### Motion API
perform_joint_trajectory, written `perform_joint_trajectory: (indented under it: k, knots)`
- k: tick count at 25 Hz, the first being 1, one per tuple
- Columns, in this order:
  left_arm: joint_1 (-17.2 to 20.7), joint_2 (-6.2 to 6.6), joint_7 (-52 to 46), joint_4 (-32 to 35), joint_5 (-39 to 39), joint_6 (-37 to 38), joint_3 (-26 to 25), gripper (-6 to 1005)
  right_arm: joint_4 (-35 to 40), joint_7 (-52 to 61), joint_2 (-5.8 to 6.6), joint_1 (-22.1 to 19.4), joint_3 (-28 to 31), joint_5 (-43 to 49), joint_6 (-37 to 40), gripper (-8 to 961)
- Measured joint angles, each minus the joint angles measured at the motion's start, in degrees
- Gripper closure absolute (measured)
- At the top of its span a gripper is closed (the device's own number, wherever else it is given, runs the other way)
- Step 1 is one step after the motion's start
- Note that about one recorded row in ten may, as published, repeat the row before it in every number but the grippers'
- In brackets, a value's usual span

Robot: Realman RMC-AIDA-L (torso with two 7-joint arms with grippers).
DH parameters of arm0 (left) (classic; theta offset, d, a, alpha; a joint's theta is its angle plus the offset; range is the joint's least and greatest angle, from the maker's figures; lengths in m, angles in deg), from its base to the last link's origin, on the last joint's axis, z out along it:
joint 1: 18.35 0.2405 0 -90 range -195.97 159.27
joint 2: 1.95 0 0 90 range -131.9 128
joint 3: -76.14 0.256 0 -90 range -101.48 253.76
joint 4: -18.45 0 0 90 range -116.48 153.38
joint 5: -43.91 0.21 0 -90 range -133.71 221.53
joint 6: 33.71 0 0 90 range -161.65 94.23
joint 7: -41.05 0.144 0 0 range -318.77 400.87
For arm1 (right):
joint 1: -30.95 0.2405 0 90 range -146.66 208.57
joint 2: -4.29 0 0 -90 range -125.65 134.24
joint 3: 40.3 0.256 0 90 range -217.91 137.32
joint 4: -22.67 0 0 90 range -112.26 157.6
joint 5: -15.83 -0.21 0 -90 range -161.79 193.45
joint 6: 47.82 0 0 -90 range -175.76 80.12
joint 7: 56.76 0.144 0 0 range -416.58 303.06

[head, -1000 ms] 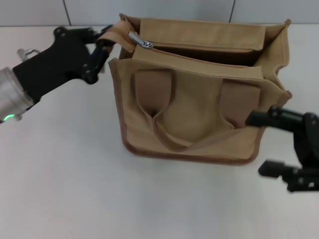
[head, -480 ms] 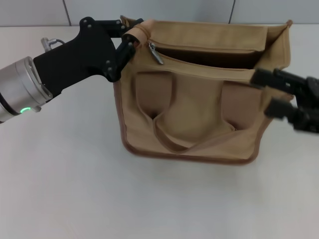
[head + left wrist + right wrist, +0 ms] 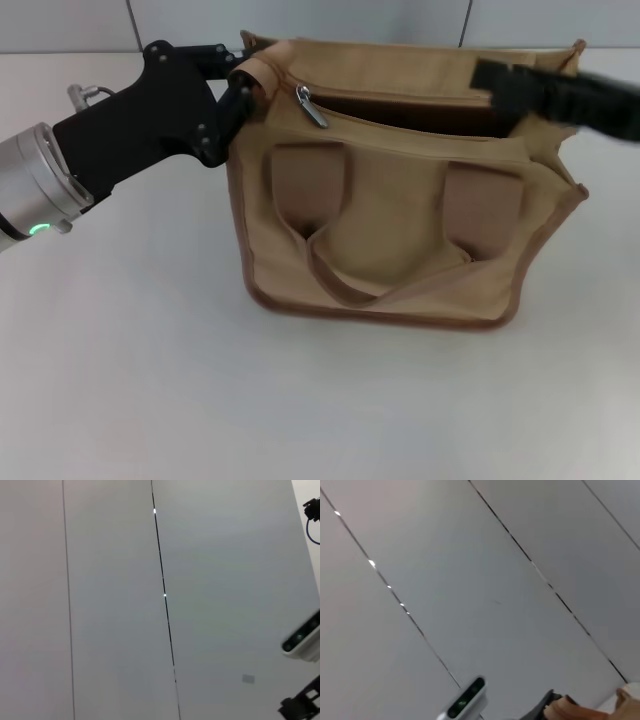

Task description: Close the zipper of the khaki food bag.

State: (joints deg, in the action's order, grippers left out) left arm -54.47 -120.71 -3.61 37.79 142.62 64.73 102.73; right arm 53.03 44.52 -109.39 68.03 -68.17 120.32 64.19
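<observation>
**While bag is braced, zipper wide open**

Khaki food bag [image 3: 400,200] stands between both arms. Left gripper [image 3: 236,82] pinches its top corner. Zipper [image 3: 400,108] pull [image 3: 309,106] sits just beside. Right gripper [image 3: 510,85], fingers unreadable, hovers opposite; next: grab pull, drag away from left gripper.

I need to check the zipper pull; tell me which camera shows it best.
The head view: the zipper pull shows clearly at the khaki food bag's top, beside the left gripper. Neither wrist view shows the pull.
</observation>
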Motion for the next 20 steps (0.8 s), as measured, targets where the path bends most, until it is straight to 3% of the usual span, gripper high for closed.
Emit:
perform_joint_trajectory:
  k: [3,8,15,20]
  knots:
    - [-0.2,-0.07,-0.06,-0.26,-0.37,0.0,0.01,979,1.45,6.71,1.31,3.47,-4.31,0.27,-3.87,151]
    - [-0.58,-0.12,-0.07,-0.77,-0.37,-0.11,-0.02,979,2.89,14.42,2.44,7.19,-11.75,0.41,-8.01,290]
    - [-0.7,-0.28,-0.09,-0.8,-0.47,0.03,-0.05,979,4.9,22.41,2.59,12.38,-16.74,4.2,-12.08,554]
    - [-0.79,-0.27,-0.11,-0.8,-0.48,0.04,-0.04,979,4.92,25.26,2.62,14.59,-18.13,4.88,-14.03,572]
